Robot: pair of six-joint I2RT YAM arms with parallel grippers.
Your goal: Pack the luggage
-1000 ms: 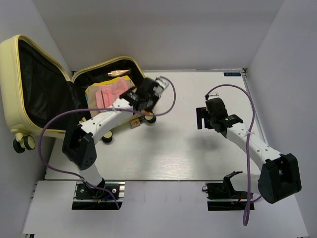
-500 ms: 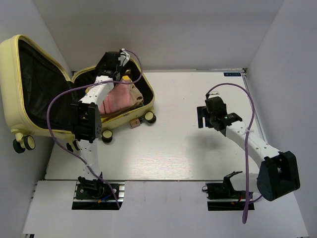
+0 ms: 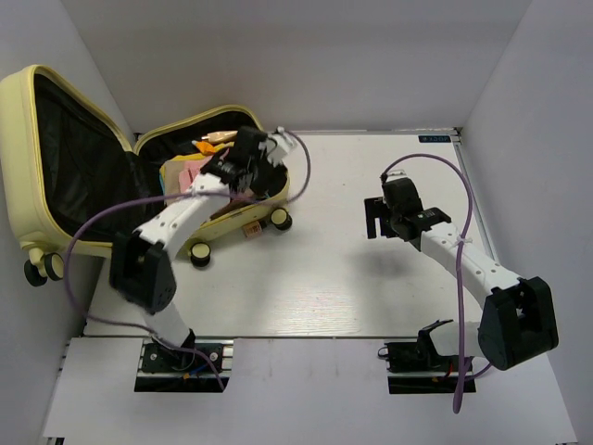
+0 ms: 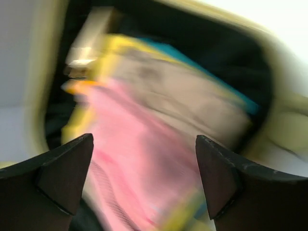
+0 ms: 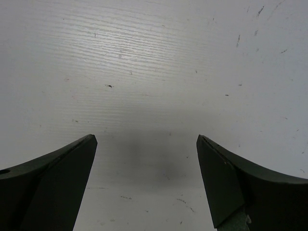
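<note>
The luggage (image 3: 20, 148) lies open at the far left, a pale yellow hard shell with black lining and its lid raised. Its base holds a pink cloth (image 3: 182, 176) among yellow and beige items. My left gripper (image 3: 245, 165) hovers over the right part of that base. In the blurred left wrist view it (image 4: 144, 144) is open above the pink cloth (image 4: 130, 120) with nothing between the fingers, and the case's rim (image 4: 288, 130) shows at the right. My right gripper (image 3: 375, 219) hangs over bare table right of centre, open and empty in its own view (image 5: 147, 139).
A small brown object (image 3: 250, 229) lies on the table beside the case's front wheel (image 3: 281, 221). A copper-coloured item (image 3: 218, 139) sits at the back of the case. White walls close in the table (image 3: 306, 278) on three sides.
The left arm swung to the back of the case half a second ago and has since come forward and right over the contents. The right arm has barely moved.
</note>
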